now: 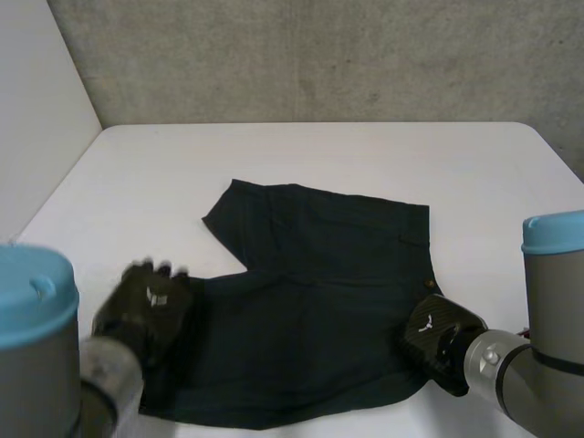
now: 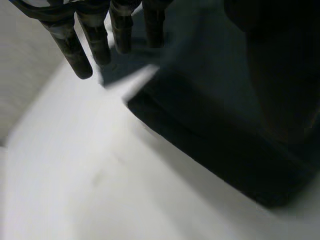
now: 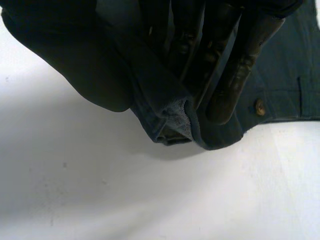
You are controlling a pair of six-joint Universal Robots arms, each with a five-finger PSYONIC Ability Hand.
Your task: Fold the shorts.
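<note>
Dark navy shorts [image 1: 310, 274] lie spread flat on the white table [image 1: 365, 155], legs toward my left arm and waistband toward my right. My left hand [image 1: 146, 310] hovers at the near leg's hem. In the left wrist view its fingers [image 2: 70, 45] are straight over the table beside the hem of the shorts [image 2: 225, 135]. My right hand [image 1: 436, 333] is at the near waistband corner. In the right wrist view this hand [image 3: 215, 45] pinches a bunched fold of the shorts [image 3: 175, 125] between fingers and thumb, next to a button [image 3: 259, 106].
A grey concrete wall [image 1: 319, 55] runs behind the table and a white panel [image 1: 36, 119] stands at its left side. Bare tabletop surrounds the shorts on every side.
</note>
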